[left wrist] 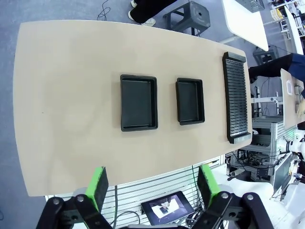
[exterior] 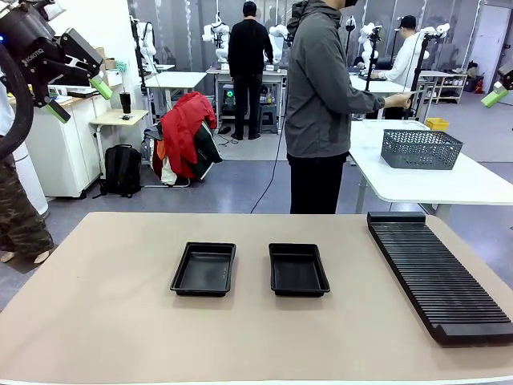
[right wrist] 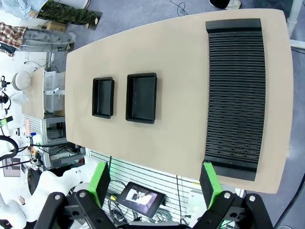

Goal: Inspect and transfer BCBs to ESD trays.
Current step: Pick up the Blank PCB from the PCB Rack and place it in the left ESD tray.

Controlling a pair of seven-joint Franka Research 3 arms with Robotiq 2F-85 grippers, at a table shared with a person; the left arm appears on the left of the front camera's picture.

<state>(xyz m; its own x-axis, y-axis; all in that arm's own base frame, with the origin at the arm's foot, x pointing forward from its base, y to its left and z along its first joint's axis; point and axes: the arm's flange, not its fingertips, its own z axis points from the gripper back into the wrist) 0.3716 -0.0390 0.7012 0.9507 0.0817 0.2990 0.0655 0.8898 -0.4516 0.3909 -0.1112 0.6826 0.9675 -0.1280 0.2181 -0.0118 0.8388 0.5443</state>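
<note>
**Fingers ready, first board to come**

The two ESD trays (exterior: 203,269) lie side by side near the middle of the tabletop (exterior: 96,321), and their black floors are bare; a long ribbed rack (exterior: 437,273) runs along the right edge, and whether any BCBs stand in its slots I cannot tell; the left fingers (exterior: 101,87) hang high above the left edge, spread apart and holding nothing; the right fingers (right wrist: 100,179) are released in the same way, high above the right edge; a person (exterior: 321,96) stands beyond the far edge, turned aside; I judge that the transfer is not yet begun; to do it well, take a board by its edges only, keep it level for the inspection, lower it square inside one rim, and let go only when it rests flat
</note>
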